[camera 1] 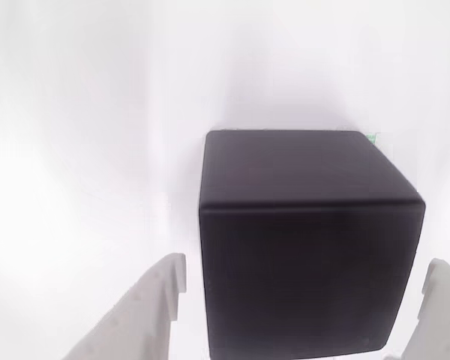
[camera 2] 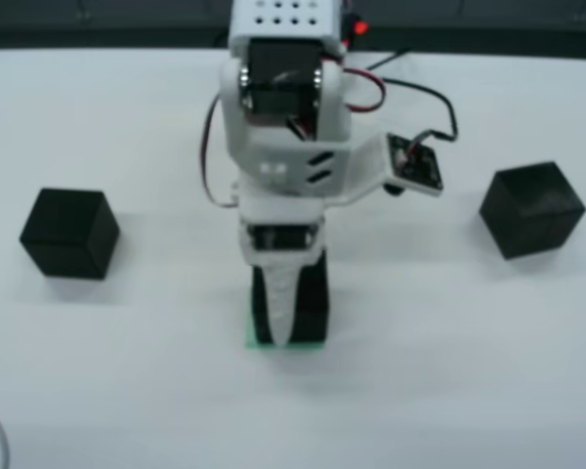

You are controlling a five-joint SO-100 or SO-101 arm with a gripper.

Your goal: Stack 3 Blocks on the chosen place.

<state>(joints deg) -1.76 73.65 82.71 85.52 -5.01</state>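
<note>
On white surface (camera 2: 449, 371), three blocks (camera 2: 69, 233)

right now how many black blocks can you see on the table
3. In the view from above, one block sits at the left, one block at the right, and one block stands on the green patch between the gripper fingers. None looks hidden.

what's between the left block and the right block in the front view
In the front view, the arm stands between the left block and the right block, its gripper down around a third block on the green patch.
</note>
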